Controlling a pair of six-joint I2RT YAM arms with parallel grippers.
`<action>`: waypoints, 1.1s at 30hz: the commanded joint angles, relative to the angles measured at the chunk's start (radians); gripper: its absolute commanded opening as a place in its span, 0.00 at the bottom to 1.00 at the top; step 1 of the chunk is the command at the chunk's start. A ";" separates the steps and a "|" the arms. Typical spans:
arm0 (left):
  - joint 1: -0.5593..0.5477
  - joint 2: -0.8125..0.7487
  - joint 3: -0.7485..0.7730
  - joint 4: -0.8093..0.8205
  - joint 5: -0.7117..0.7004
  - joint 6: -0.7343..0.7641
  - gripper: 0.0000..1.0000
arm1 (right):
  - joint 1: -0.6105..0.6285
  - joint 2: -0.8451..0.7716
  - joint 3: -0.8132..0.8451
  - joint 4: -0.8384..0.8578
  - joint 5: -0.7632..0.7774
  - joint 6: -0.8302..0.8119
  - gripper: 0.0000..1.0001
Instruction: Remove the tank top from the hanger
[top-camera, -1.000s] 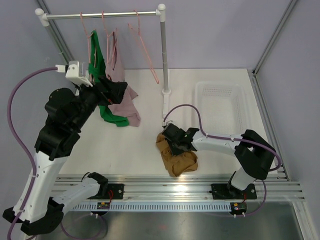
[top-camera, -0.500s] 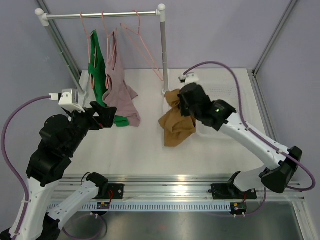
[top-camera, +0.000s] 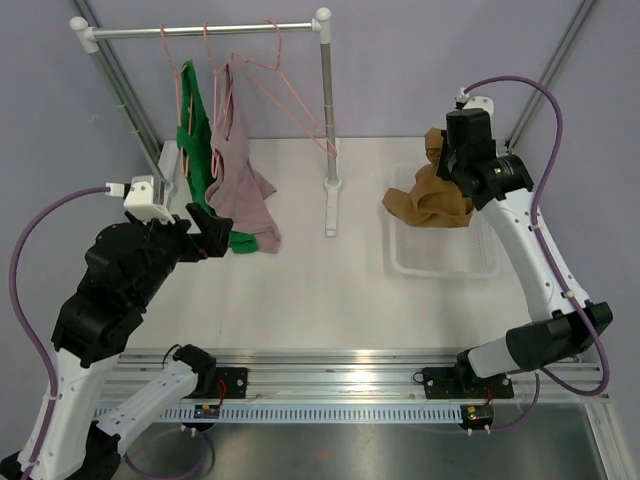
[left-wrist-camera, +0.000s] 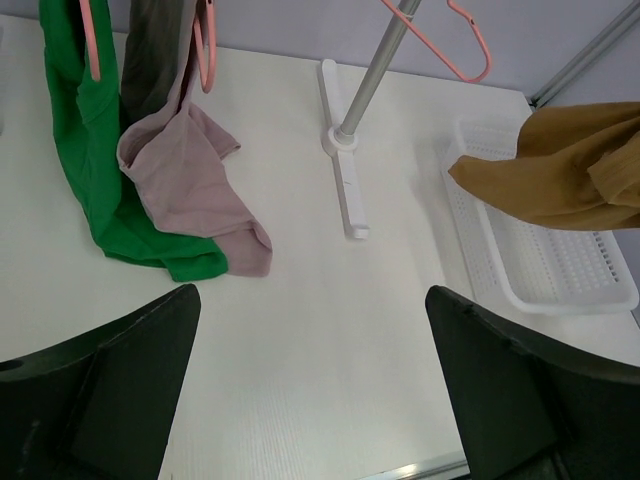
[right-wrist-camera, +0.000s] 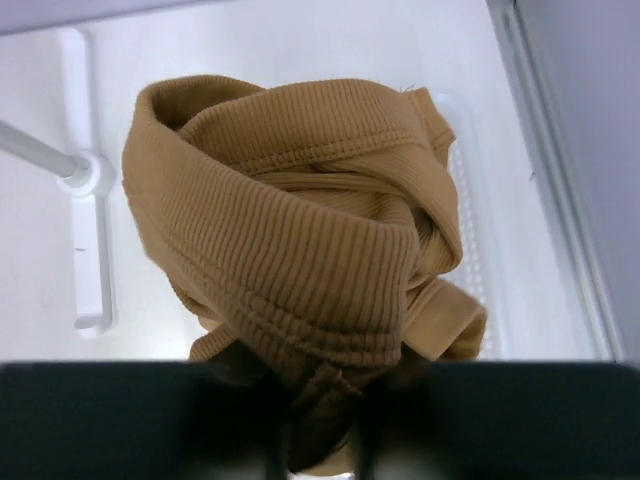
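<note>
My right gripper is starting to open on a tan ribbed tank top and holds it bunched in the air over the far part of the white basket. In the right wrist view the top hangs from my opening jaws. A bare pink hanger hangs on the rail beside the upright pole. My left gripper is open and empty, just in front of the green top and mauve top, which hang on pink hangers. Its open gripper shows over bare table.
The rack's upright pole stands on a white foot mid-table. The green top and mauve top trail onto the table. The basket sits at the right, by the frame rail.
My right arm has lifted the tan top from the table's middle up and to the right, over the basket. My left arm has drawn back from the hanging tops.
</note>
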 joint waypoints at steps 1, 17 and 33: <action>-0.004 0.047 0.098 0.009 -0.017 0.033 0.99 | -0.056 0.057 -0.064 0.026 -0.015 -0.005 0.26; -0.003 0.481 0.552 -0.118 -0.161 0.099 0.99 | -0.067 -0.189 -0.263 0.165 -0.512 0.069 1.00; 0.289 1.082 1.101 -0.119 0.096 0.262 0.78 | -0.067 -0.515 -0.590 0.290 -0.934 0.165 0.96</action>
